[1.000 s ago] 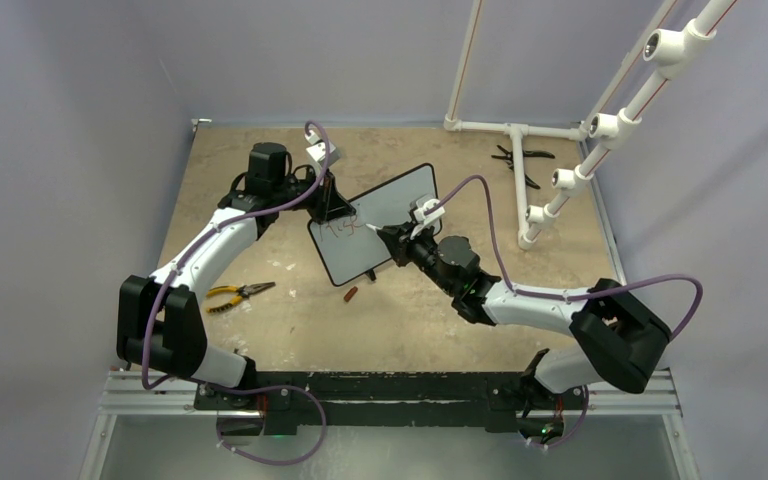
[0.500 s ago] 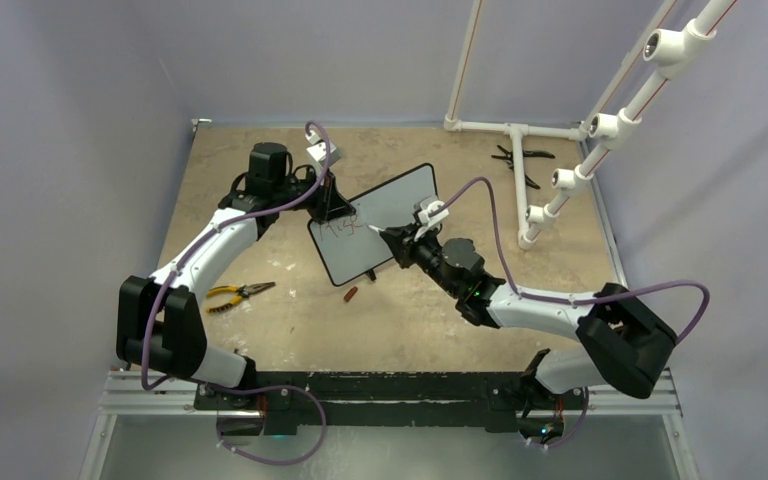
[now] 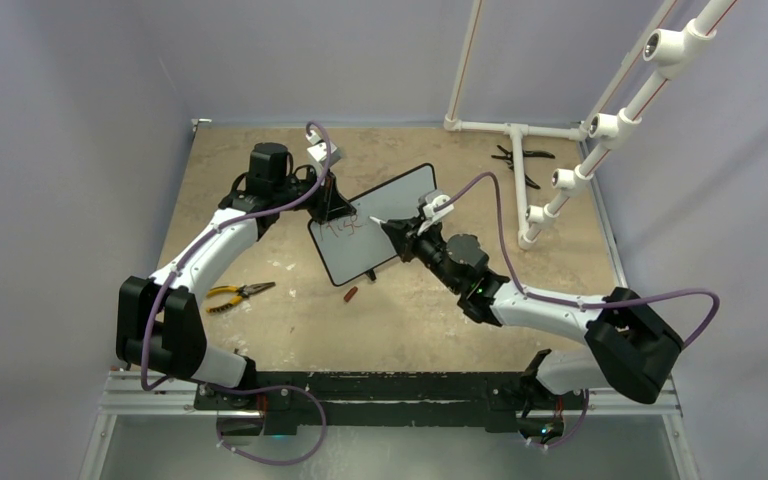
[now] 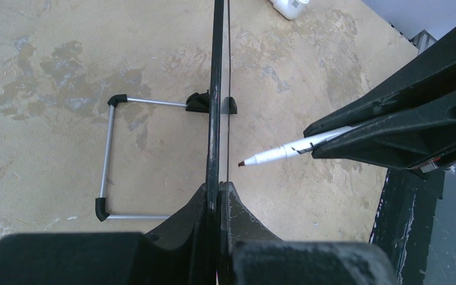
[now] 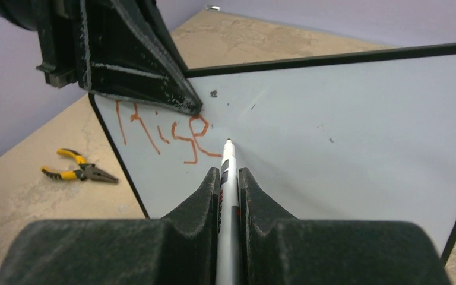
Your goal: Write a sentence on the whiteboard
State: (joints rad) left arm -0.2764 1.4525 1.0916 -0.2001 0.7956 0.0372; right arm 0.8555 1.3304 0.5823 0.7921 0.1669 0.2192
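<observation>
The whiteboard [image 3: 385, 225] stands tilted on the table, edge-on in the left wrist view [image 4: 216, 89]. My left gripper [image 3: 334, 207] [image 4: 219, 187] is shut on its upper left edge. Red handwritten letters, the start of the sentence [image 5: 166, 130] [image 3: 343, 227], run along the top left of the white face [image 5: 344, 130]. My right gripper [image 3: 396, 233] [image 5: 230, 173] is shut on a white marker [image 5: 228, 163] [image 4: 279, 154]. The marker's tip points at the board just right of the last letter, a small gap off the surface.
Yellow-handled pliers [image 3: 238, 293] [image 5: 80, 169] lie left of the board, and a small red cap [image 3: 351, 294] lies in front of it. Black pliers [image 3: 520, 160] and a white pipe frame [image 3: 560, 180] are at the far right. The board's wire stand [image 4: 108, 155] sits behind it.
My right gripper has carried the marker a little up and to the right along the board, and the red writing has grown slightly. The left arm has not moved.
</observation>
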